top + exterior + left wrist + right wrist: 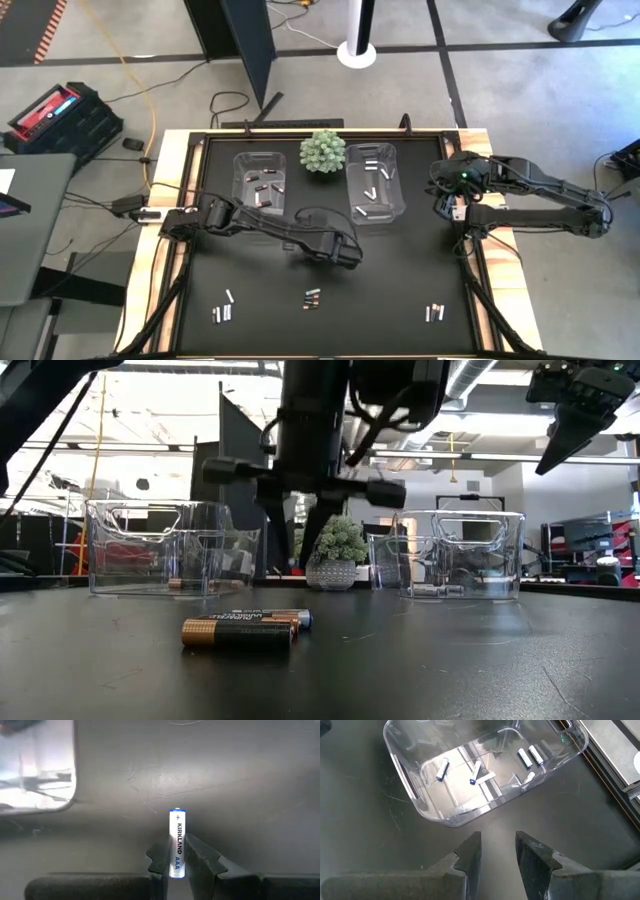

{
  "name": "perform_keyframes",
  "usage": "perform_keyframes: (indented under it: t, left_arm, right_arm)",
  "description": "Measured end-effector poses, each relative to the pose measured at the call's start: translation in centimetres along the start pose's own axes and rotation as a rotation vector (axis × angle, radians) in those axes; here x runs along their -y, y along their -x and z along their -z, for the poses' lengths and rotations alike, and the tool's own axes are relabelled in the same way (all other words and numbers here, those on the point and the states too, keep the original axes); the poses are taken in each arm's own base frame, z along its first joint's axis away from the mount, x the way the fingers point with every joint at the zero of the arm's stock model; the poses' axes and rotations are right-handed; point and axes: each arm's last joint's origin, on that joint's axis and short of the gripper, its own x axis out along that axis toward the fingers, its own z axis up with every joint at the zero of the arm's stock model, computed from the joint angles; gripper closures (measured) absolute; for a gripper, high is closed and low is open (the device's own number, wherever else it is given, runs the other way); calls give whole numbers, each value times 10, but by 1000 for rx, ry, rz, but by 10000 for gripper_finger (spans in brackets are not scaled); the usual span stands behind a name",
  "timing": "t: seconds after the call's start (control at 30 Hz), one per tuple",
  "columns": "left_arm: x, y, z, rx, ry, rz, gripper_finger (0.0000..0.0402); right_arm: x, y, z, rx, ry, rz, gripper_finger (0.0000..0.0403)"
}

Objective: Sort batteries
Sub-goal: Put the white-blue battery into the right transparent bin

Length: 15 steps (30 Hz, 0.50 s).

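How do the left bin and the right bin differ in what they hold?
The left bin holds dark batteries; the right bin holds pale silver-white batteries. The left bin's cells cluster toward one end, while the right bin's lie spread out. Both bins are clear plastic, stand upright and flank the green plant.

The pale battery (pixel 177 842) clamped between the left gripper (pixel 176 862) fingers carries a plus sign at its blue-capped end, then "KIRKLAND" and "AAA" printed lengthwise along its body. The print on the dark batteries (pixel 240 631) lying on the counter (pixel 450 660) cannot be read.
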Motion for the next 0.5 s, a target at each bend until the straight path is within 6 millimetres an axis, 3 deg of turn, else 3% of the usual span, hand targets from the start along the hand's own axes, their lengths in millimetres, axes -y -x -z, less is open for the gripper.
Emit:
perform_keyframes:
  t: [0.27,0.5]
  left_arm:
    - [-3,29,-40,75,-109,-4,356]
    - [-6,49,-109,147,-279,76,356]
  right_arm:
    - [0,0,0,0,-24,0,266]
    - [0,0,0,1,-87,0,266]
